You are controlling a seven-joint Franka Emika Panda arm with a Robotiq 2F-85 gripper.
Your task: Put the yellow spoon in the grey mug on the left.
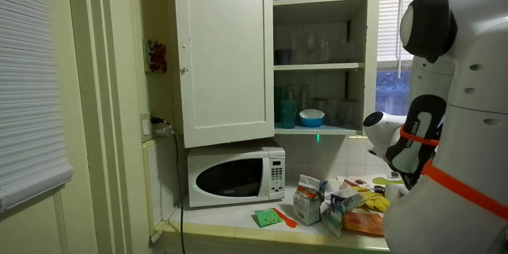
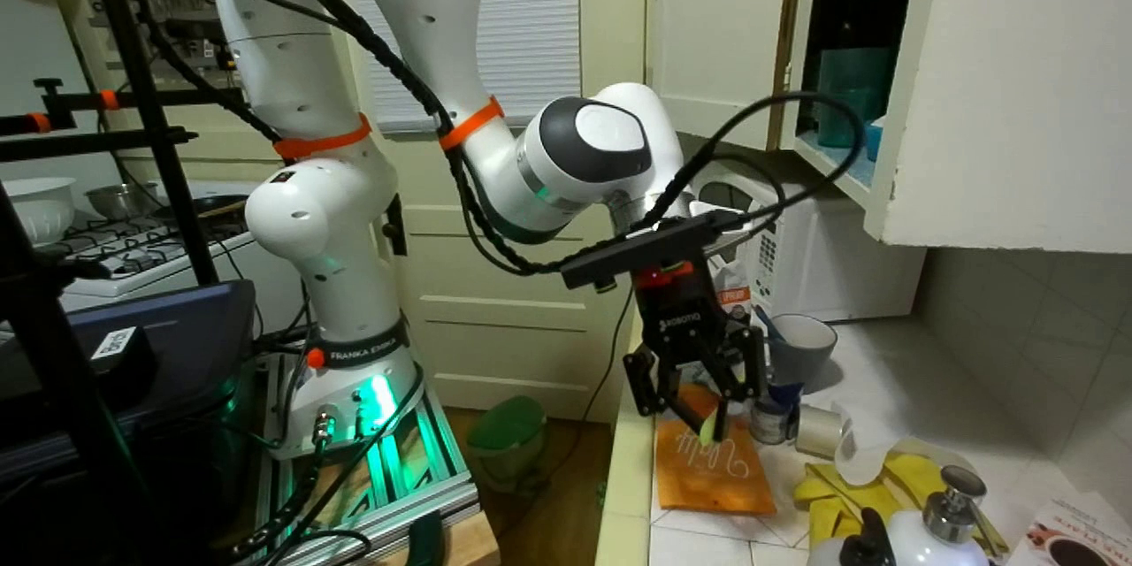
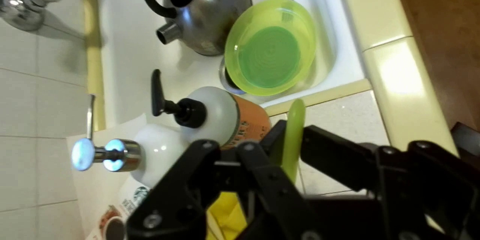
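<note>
The yellow-green spoon [image 3: 295, 131] is pinched between the fingertips of my gripper [image 3: 293, 137], which is shut on it. One end of the spoon sticks out past the fingers; fingers hide part of it. In an exterior view my gripper [image 2: 705, 424] points down above the counter, with only a small bit of spoon showing. In an exterior view the spoon's broad end [image 1: 381, 181] shows beside the arm. The grey mug [image 2: 800, 349] stands upright on the counter near the microwave, apart from the gripper. A blue piece is at its side; I cannot tell whether it is a handle.
An orange bag [image 2: 712, 486], yellow gloves [image 2: 915, 478] and a small jar [image 2: 771, 422] lie around the gripper. A white bag [image 1: 306, 204] and the microwave [image 1: 238, 176] stand farther along. An open cabinet [image 2: 999, 88] hangs above. Soap bottles [image 3: 215, 114] and the sink [image 3: 127, 56] are near.
</note>
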